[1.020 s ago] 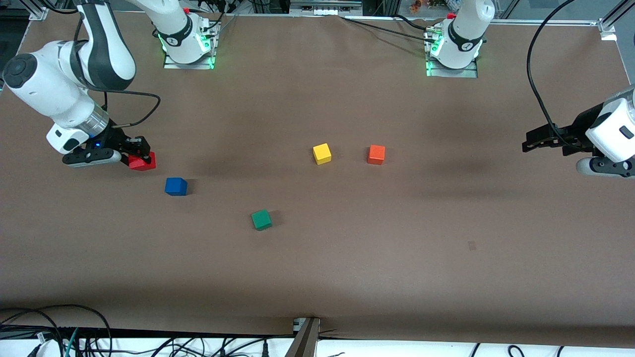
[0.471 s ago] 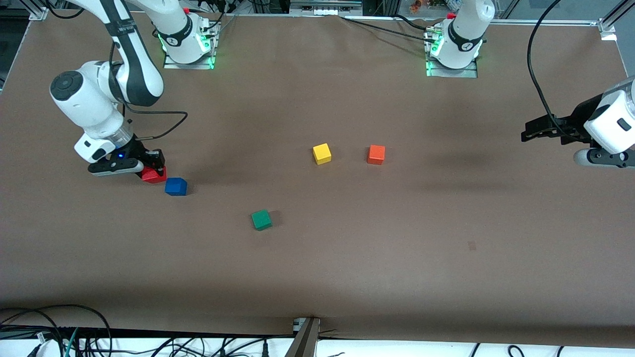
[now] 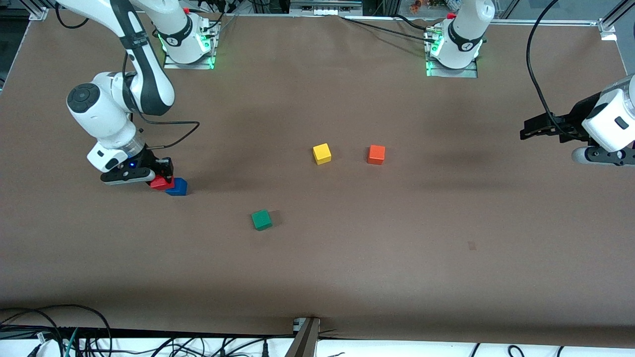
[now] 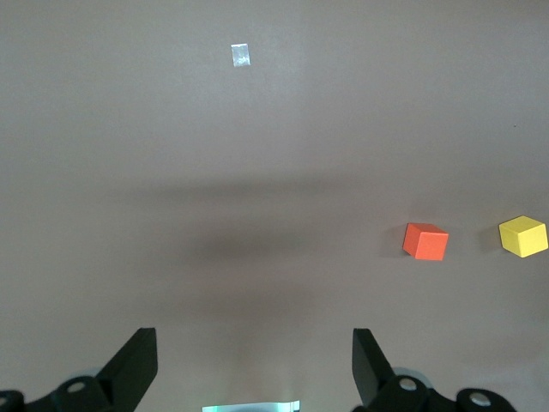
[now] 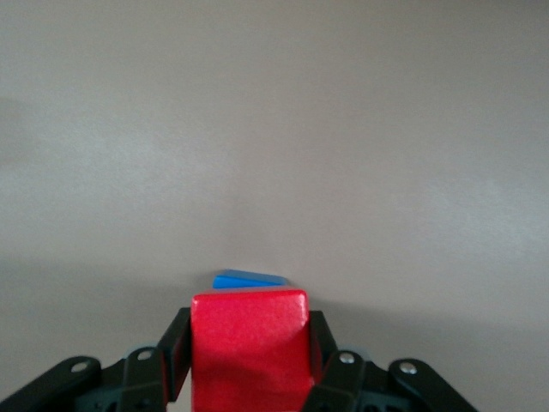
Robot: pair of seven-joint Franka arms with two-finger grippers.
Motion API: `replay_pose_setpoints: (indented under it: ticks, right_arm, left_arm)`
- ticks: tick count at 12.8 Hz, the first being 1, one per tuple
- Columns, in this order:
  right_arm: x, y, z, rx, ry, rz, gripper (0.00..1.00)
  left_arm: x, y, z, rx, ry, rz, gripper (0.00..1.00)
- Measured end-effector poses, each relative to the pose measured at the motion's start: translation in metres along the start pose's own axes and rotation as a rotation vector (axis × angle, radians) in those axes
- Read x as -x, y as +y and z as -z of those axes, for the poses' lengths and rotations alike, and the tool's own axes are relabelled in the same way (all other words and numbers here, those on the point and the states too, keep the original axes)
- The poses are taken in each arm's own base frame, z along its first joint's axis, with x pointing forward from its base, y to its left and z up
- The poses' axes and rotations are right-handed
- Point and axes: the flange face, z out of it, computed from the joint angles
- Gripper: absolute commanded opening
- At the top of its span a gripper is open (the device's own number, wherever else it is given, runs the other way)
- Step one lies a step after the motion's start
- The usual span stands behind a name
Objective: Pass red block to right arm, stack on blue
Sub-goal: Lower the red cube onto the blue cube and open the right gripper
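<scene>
While the left gripper (image 3: 527, 133) waits wide-fingered, the right gripper's (image 3: 163, 179) fingers clamp the red block (image 3: 161, 183) over the blue cube (image 3: 178, 187).

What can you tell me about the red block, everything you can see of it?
The red block is a small, bright red cube with plain, smooth faces and slightly rounded edges; its material cannot be told. The right gripper is shut on it, one black finger pressed against each side. It is held level, toward the right arm's end of the table, at the blue block, overlapping its edge. In the right wrist view only a sliver of blue shows past its top. Whether the two blocks touch cannot be told.
</scene>
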Motion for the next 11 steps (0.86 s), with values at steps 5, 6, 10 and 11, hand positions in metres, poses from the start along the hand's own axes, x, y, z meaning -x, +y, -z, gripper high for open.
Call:
replay_pose_setpoints:
  ticks: [5, 6, 10, 11]
  right_arm:
    - [0.003, -0.012, -0.02, 0.013, -0.028, -0.019, 0.0]
    - [0.003, -0.011, -0.02, 0.013, -0.028, -0.021, 0.0]
    - [0.003, -0.009, -0.02, 0.015, -0.028, -0.024, 0.0]
    - [0.003, -0.008, -0.02, 0.015, -0.028, -0.025, 0.0]
  left_arm:
    - [0.0, -0.001, 0.0, -0.01, 0.004, 0.0, 1.0]
    - [0.0, -0.002, 0.0, -0.027, 0.004, 0.002, 1.0]
    - [-0.001, -0.004, 0.0, -0.037, 0.005, 0.003, 1.0]
    - [-0.001, -0.004, 0.0, -0.037, 0.005, 0.003, 1.0]
